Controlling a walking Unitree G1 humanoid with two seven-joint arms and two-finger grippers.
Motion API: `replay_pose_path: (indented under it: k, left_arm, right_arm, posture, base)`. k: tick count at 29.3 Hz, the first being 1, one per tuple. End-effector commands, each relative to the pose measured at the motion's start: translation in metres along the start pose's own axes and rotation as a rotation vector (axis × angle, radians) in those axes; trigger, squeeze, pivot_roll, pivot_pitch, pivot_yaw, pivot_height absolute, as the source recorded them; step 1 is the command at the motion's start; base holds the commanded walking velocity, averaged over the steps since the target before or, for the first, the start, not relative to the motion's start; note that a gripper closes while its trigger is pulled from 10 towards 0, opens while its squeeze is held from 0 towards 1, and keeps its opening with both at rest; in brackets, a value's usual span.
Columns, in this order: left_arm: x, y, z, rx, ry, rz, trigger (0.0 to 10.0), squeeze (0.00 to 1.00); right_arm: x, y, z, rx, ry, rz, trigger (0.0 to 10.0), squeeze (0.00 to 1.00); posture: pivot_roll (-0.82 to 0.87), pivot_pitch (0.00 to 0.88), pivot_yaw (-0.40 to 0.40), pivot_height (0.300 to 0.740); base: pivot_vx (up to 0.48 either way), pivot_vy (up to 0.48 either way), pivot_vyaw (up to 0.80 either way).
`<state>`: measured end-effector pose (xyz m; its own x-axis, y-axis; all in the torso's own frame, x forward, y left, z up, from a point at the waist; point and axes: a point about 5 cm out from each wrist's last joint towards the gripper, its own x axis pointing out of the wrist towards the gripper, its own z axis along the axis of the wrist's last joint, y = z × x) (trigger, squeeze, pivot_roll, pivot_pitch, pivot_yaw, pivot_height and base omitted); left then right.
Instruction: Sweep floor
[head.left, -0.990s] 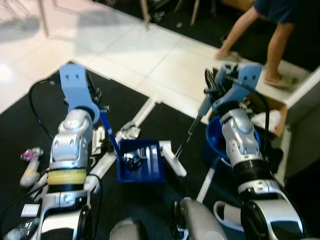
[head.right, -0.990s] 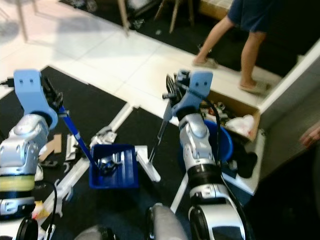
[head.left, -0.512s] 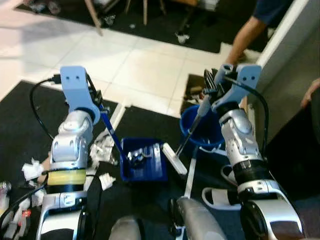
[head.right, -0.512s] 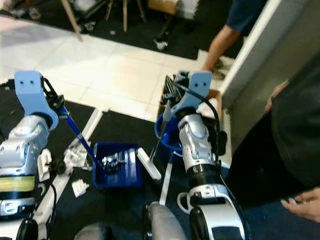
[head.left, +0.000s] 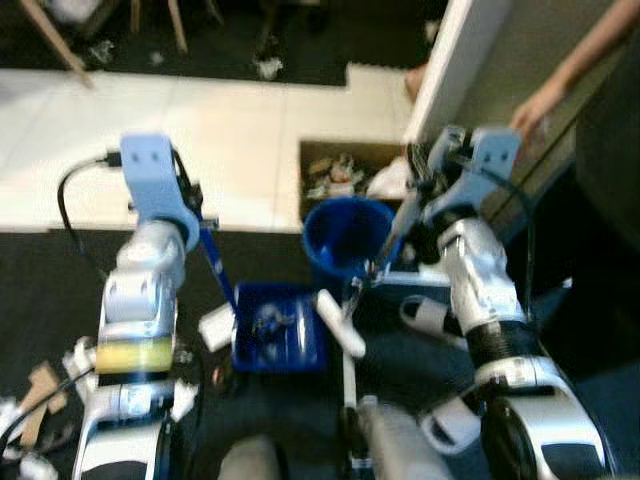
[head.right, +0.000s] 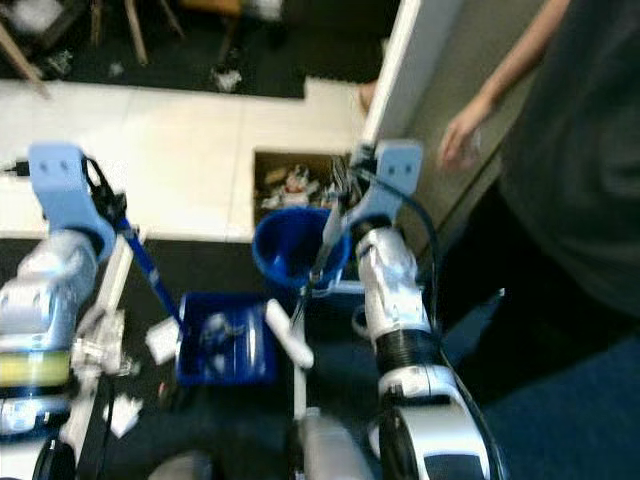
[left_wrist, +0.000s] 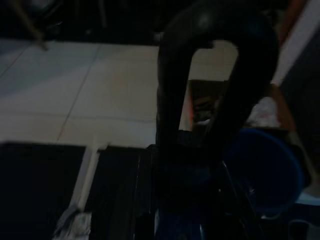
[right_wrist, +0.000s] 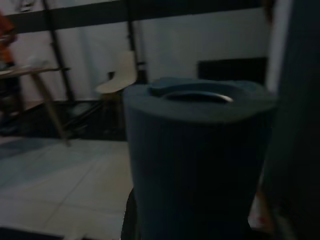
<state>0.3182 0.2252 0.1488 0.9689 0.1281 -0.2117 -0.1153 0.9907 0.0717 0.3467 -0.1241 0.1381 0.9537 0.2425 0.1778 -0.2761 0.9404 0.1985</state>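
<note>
Left eye view: left gripper (head.left: 197, 222) clamps one dustpan (head.left: 280, 326) handle; right gripper (head.left: 418, 185) clamps one broom (head.left: 372, 278); one bucket (head.left: 345, 237) between them.

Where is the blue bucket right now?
In the left eye view the blue bucket stands on the floor ahead of the robot, just in front of a cardboard box of rubbish and beyond the blue dustpan.

Home interior: pale tiled floor (head.left: 150, 130), dark mats (head.left: 50, 280), chair legs (head.left: 60, 45)
</note>
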Motion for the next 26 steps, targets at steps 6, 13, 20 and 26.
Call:
replay_pose_path:
  k: [6, 13, 20, 26]
  left_arm:
    - [-0.001, -0.003, 0.004, -0.017, -0.028, -0.011, 10.0, 0.00]
    - [-0.001, -0.003, 0.003, -0.017, -0.027, -0.009, 10.0, 0.00]
    - [-0.001, -0.002, 0.002, -0.016, -0.023, -0.006, 10.0, 0.00]
    - [0.001, -0.007, -0.014, 0.005, -0.035, 0.028, 10.0, 0.00]
  right_arm:
    - [0.002, 0.003, 0.006, 0.000, -0.040, 0.006, 10.0, 0.00]
    - [0.003, 0.003, 0.007, 0.004, -0.041, 0.013, 10.0, 0.00]
    - [0.003, 0.006, 0.007, 0.017, -0.045, 0.029, 10.0, 0.00]
    - [0.008, 0.015, 0.008, 0.039, -0.044, 0.073, 10.0, 0.00]
  posture:
    - [0.05, 0.000, -0.067, 0.740]
    - [0.05, 0.000, -0.070, 0.740]
    - [0.05, 0.000, -0.069, 0.740]
    - [0.05, 0.000, -0.071, 0.740]
  base:
    - [0.000, 0.000, -0.80]
    - [0.000, 0.000, -0.46]
    - [0.000, 0.000, 0.00]
    - [0.000, 0.000, 0.00]
